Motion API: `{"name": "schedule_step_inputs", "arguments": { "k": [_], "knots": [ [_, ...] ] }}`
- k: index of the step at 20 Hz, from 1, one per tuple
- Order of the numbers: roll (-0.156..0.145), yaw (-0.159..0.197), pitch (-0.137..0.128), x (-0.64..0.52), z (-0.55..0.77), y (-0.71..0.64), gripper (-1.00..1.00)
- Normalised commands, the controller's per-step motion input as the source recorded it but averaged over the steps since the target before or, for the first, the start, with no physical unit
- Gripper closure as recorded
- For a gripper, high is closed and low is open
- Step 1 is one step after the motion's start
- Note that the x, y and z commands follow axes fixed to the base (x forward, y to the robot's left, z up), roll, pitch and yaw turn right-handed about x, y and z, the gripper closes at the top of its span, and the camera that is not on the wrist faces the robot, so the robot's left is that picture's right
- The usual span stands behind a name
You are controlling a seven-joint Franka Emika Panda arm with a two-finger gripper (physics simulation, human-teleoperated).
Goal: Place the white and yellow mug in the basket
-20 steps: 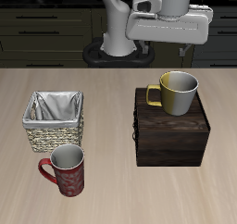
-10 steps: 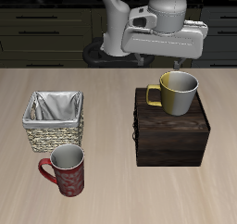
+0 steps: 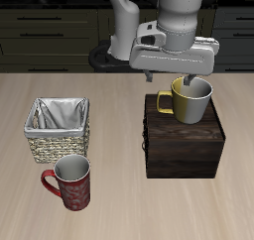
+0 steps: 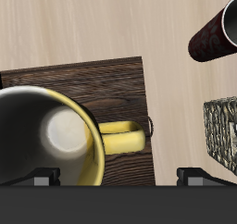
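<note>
The white and yellow mug stands upright on the dark wooden box, its handle toward the basket's side. My gripper hangs just above the mug's rim, jaws open and empty, touching nothing. In the wrist view the mug with its yellow handle lies right below my gripper, and both fingertips show wide apart. The woven basket with grey lining stands empty on the table, beside the box, and its edge shows in the wrist view.
A red patterned mug stands in front of the basket, near the table's front edge; it also shows in the wrist view. The box has a small metal latch. Dark cabinets stand behind the table.
My gripper has come down and forward from well above the table's back to just over the white and yellow mug. The mugs, box and basket have not moved.
</note>
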Motion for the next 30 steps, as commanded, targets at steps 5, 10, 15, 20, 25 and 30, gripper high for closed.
{"name": "schedule_step_inputs", "arguments": {
  "k": [5,10,15,20,25,30],
  "knots": [
    [0.026,0.010,0.032,-0.02,-0.27,-0.02,1.00],
    [0.051,-0.010,0.029,-0.07,-0.17,0.08,1.00],
    [0.033,-0.037,0.003,-0.05,0.01,0.06,1.00],
    [0.040,-0.011,-0.010,-0.05,0.03,0.16,1.00],
    [0.006,0.011,-0.014,-0.08,0.12,-0.07,1.00],
    [0.012,0.043,-0.018,-0.25,0.26,-0.19,1.00]
  ]
}}
